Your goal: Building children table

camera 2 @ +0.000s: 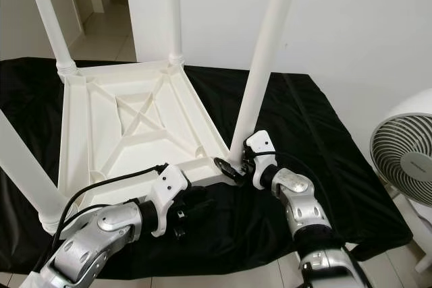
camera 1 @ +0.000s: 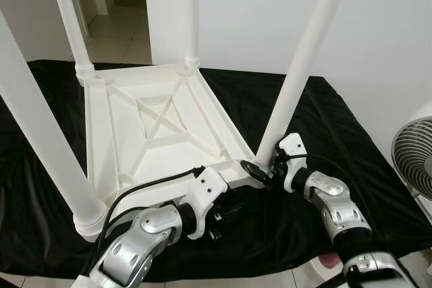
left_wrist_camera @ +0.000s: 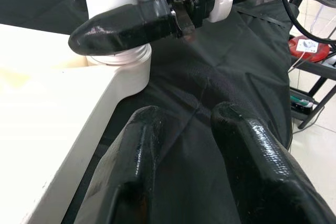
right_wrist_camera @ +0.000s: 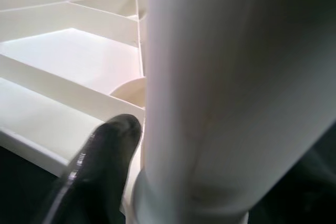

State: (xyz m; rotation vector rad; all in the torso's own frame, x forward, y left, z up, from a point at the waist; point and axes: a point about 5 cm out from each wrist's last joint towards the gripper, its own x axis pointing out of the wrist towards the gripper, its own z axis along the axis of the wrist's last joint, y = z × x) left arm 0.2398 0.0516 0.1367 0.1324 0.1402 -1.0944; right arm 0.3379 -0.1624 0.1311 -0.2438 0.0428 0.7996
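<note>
A: Where is the table top?

B: Upside down on the black cloth, ribbed underside up, with four white legs standing from its corners. Its near edge sits well back from the cloth's near edge, and a fan stands off the cloth's right edge.

A: And the right gripper?

B: At the top's near right corner, clenched around the base of the near right leg. The head views show black fingers on both sides of the leg just above its socket. The right wrist view adds one finger pressed flat against the leg, with the ribs behind it.

A: The left gripper?

B: Just in front of the top's near edge, low over the cloth. The head views show mostly its white housing. The left wrist view shows its two fingers a small gap apart, grasping nothing, pointing toward that same corner, where the right gripper's finger lies across the leg.
</note>
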